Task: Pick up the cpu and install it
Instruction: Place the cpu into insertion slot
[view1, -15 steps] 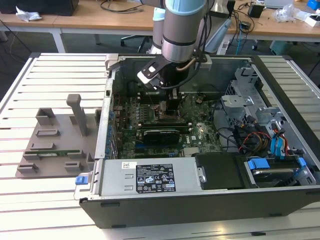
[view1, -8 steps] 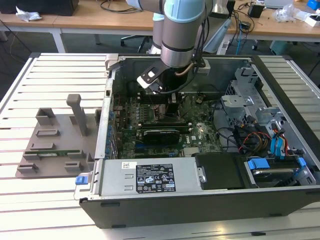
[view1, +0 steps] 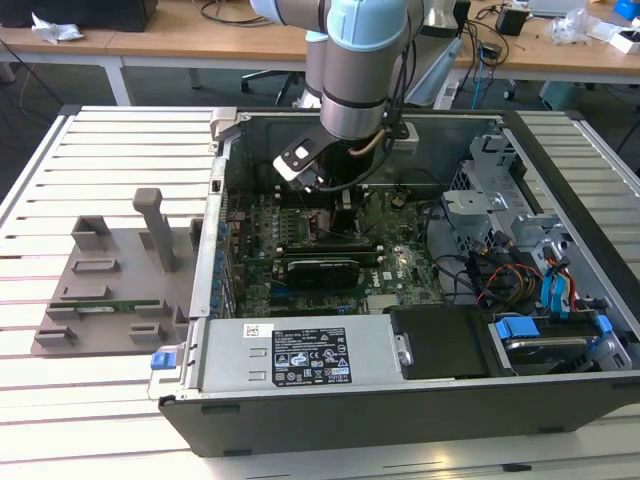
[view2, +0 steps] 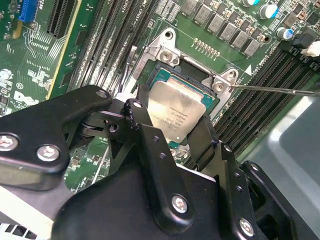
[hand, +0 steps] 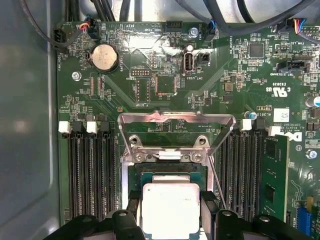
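The arm (view1: 350, 70) reaches down into the open computer case (view1: 400, 415) lying on its side on the slatted table (view1: 110, 150), so the motherboard (hand: 225, 75) faces up and the socket can be approached from straight above. The pincer (hand: 171, 202) is clamped on the cpu (hand: 170, 210), with one black finger (hand: 133, 201) against each of two opposite edges. That grip leaves the silvery top and the other two edges free. The chip sits directly over the cpu socket (view2: 165, 75), inside its dark frame. I cannot tell whether it already rests on the contacts or hangs just above them. The metal load plate (hand: 175, 120) stands swung open beyond the socket and the thin retention lever (view2: 275, 90) is released to one side, which is why the opening is clear for the chip. The cpu lies flat, metal lid up and contact side down. Being slightly oblong, it has its long axis along the memory slots. Its edges run parallel to the socket frame, and the gripped pair runs alongside the memory slots (hand: 90, 175) flanking the socket.
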